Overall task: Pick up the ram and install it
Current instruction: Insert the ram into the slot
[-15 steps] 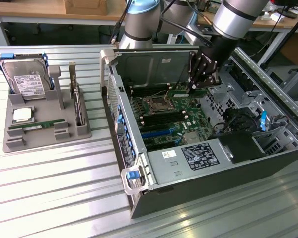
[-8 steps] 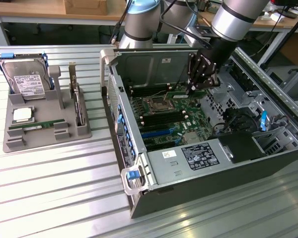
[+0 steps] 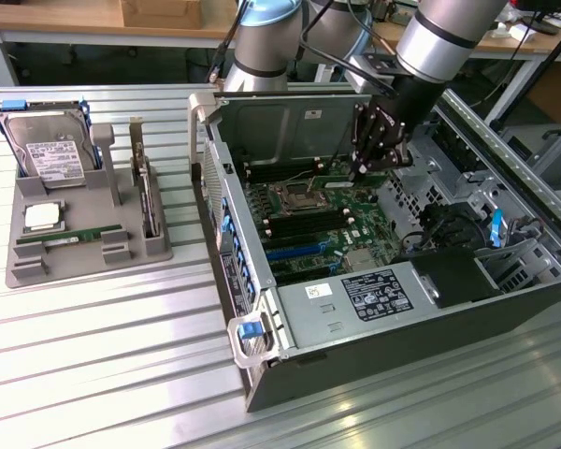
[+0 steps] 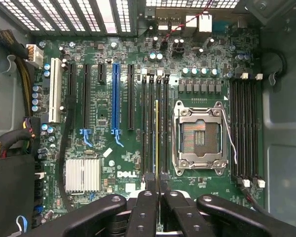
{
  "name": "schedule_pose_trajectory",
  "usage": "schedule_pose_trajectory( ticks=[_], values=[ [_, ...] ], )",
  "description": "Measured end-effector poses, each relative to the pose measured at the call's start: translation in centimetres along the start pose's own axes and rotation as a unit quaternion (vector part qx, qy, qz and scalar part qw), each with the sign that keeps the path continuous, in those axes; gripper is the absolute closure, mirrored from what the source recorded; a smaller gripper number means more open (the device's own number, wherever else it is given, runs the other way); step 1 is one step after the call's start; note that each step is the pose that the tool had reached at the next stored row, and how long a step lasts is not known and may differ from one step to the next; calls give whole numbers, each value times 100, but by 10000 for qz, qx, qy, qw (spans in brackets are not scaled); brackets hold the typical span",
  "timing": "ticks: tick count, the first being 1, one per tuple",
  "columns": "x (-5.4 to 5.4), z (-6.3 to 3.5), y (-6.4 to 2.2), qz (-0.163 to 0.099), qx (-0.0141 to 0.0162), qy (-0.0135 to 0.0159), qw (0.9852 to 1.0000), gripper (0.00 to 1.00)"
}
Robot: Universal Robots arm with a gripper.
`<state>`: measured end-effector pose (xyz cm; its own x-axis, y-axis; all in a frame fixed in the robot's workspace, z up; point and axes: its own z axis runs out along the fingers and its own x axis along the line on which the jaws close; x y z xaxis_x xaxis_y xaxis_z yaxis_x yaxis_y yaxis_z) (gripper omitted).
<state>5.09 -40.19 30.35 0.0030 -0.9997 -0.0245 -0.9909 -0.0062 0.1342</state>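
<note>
Green, thin circuit-board ram strip: edge-on over a black memory slot, beside the silver processor socket.
Black two-finger gripper: pinched on the ram strip.
Risk: jamming or a bent board, likely from tilt or slot misalignment.

A: Ext cam? 
B: High, off to one side, angled down over the bench. Wide shot: whole open computer case, grey parts tray on the exterior view's left, arm coming in from the back.
A: Wrist cam? 
B: Looks straight down, close on the motherboard, gripper at frame edge.
A: Overlap? 
B: Board w/ CPU socket & slots; same socket seen small from outside.
</note>
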Motion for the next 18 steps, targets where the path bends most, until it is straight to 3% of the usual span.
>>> schedule_pose_trajectory(
  ticks=[18],
  values=[
    [2, 102, -14, 0, 0, 0, 10000, 88]
  ],
)
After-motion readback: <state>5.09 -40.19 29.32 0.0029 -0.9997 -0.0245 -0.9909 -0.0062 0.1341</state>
